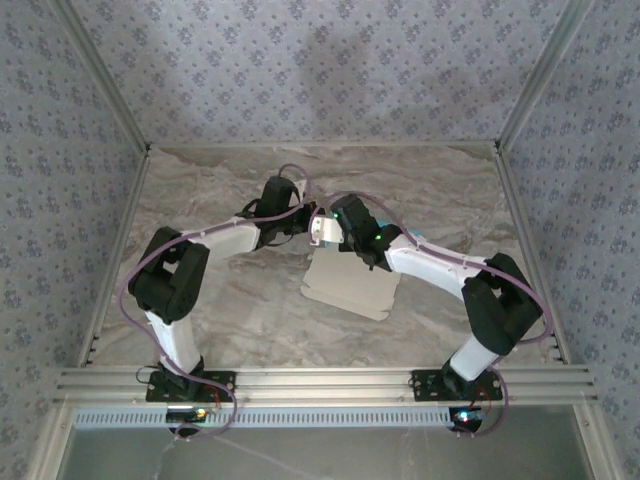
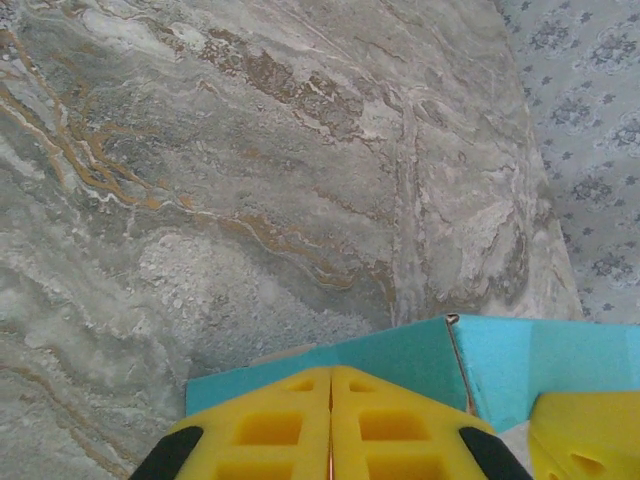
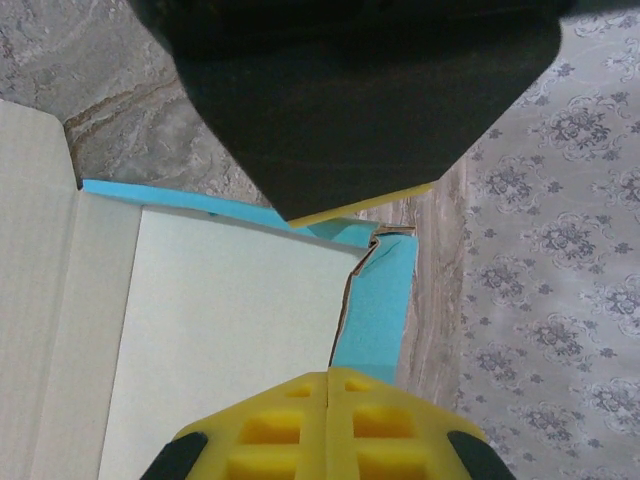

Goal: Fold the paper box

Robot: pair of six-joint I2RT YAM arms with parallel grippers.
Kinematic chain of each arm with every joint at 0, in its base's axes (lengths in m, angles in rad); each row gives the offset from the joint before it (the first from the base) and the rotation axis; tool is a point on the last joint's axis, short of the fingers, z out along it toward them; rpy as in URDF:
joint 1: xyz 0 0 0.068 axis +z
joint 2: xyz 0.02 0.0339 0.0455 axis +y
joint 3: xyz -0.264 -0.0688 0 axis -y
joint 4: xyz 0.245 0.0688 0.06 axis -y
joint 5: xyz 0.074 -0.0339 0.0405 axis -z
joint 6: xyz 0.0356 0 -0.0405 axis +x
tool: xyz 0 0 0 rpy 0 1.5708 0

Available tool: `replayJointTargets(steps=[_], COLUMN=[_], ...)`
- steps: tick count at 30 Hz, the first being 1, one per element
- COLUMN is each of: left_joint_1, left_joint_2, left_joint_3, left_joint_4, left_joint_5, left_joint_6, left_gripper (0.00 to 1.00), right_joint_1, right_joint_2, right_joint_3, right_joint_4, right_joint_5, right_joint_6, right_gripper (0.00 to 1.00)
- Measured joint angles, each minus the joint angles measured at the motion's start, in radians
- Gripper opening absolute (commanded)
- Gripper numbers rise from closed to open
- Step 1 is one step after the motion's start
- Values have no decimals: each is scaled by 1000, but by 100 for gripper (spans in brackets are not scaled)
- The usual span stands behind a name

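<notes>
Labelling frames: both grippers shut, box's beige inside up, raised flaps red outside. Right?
Not red: the paper box has raised flaps, light blue outside, per the right wrist view. Left gripper and right gripper shut, beige inside up: correct.

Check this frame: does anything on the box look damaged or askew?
Yes. In the right wrist view, the paper box has a ragged, kinked edge where its blue flaps meet at the corner, seemingly creased, not cleanly folded. Nothing else stands out.

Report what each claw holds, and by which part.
Unclear: left claw and right claw are shut, tips at blue flaps of the paper box; no pinch visible.
</notes>
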Motion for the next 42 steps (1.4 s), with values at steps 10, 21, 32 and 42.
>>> replayJointTargets(steps=[10,21,32,42], left_joint_1=[27,39,22,13], left_joint_2=[-40,-43,37,41], left_joint_3=[0,8,85,86], left_joint_4=[-14,31,11,35], left_joint_5=[-9,39,50,57], left_joint_6=[13,-42,-38,-22], left_gripper=[16,32,32,14], right_joint_1=[1,1,2,2], right_joint_2=[0,0,-1,-2], right_joint_3=[1,1,1,0], right_joint_4=[1,1,-1,-1], right_joint_5=[-9,-10,-4,1], right_joint_6=[0,3,4,5], right_gripper=[0,0,0,0])
